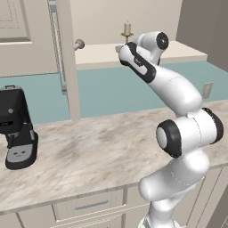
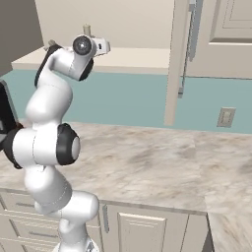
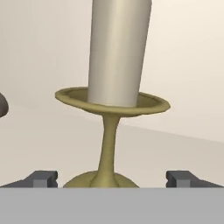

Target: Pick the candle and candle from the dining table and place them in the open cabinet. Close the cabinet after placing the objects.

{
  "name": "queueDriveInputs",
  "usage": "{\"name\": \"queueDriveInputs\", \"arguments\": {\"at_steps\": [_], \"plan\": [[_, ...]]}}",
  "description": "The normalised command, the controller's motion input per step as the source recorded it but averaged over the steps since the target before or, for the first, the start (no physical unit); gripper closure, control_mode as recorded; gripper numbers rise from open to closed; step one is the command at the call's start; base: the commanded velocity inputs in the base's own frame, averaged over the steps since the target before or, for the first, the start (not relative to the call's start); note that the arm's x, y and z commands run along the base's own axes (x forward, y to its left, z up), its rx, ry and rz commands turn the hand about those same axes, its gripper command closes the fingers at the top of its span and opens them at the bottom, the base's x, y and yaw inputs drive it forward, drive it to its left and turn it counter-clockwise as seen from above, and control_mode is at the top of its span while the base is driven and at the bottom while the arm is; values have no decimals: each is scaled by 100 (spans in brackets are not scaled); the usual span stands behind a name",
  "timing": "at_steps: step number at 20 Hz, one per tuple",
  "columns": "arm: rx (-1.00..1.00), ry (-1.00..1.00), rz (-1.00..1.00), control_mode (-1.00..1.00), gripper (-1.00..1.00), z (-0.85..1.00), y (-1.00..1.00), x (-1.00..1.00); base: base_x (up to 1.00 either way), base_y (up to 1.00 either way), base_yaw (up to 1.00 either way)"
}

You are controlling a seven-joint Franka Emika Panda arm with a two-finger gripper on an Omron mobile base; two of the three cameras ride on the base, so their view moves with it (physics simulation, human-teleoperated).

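One candle point(image 3: 117, 52) upright on cabinet shelf point(image 1: 102, 55), two fingers point(image 3: 41, 178) spread wide, clear of its brass stem

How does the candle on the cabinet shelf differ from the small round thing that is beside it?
The candle is tall, pale and upright on a brass stem; the small round thing is low and brownish grey. The open gripper stands around the candle's base; the round thing sits apart to one side. Only the candle rests on the cabinet shelf.
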Motion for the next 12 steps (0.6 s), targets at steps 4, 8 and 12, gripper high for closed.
{"name": "queueDriveInputs", "arguments": {"at_steps": [4,8,12], "plan": [[0,0,-5,-100,-100,1,-13,-35,0,0,0],[0,0,-7,-100,-100,6,-8,-53,0,0,0],[0,-1,-8,-100,-100,5,-1,-68,0,0,0]]}}
